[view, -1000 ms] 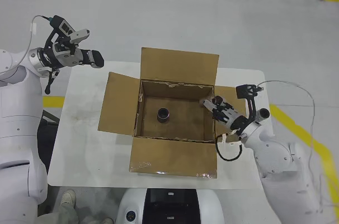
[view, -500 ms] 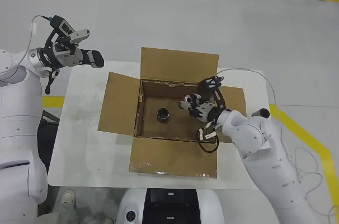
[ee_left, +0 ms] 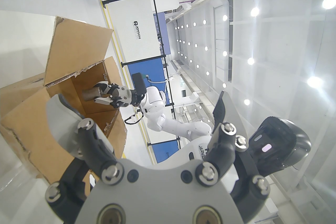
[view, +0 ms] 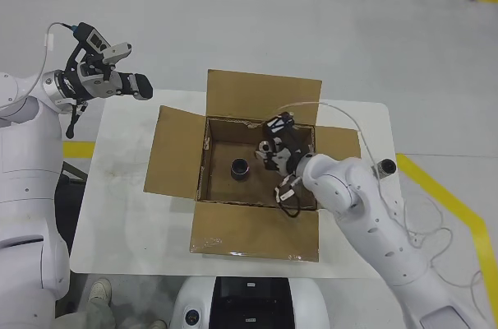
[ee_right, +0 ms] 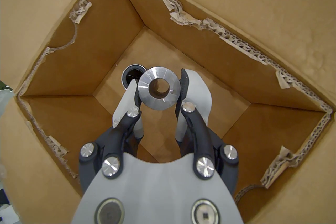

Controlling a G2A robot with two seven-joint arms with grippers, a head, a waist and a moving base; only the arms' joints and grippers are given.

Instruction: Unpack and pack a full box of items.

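An open cardboard box [view: 179,152] stands on the white table [view: 122,206]. My right gripper [view: 269,153] hangs over the box's inside, shut on a silver metal cylinder [ee_right: 158,88] with a hole through it. On the box floor [ee_right: 157,46] below stands a second, dark cylinder [ee_right: 133,73], also seen from above as a dark cylinder [view: 241,170] left of centre. My left gripper [view: 142,86] is held high off the table's far left corner, open and empty, its fingers [ee_left: 63,109] spread wide. From there the right gripper [ee_left: 101,95] shows over the box [ee_left: 78,46].
All four box flaps are folded outward; the rear flap [view: 264,94] stands up behind the opening. Torn corrugated edges line the rim [ee_right: 236,37]. Bare table lies left of the box and along the front edge [view: 134,247].
My right arm has swung left from the box's right wall to over the middle of the opening, carrying the silver cylinder. The left arm has kept still.
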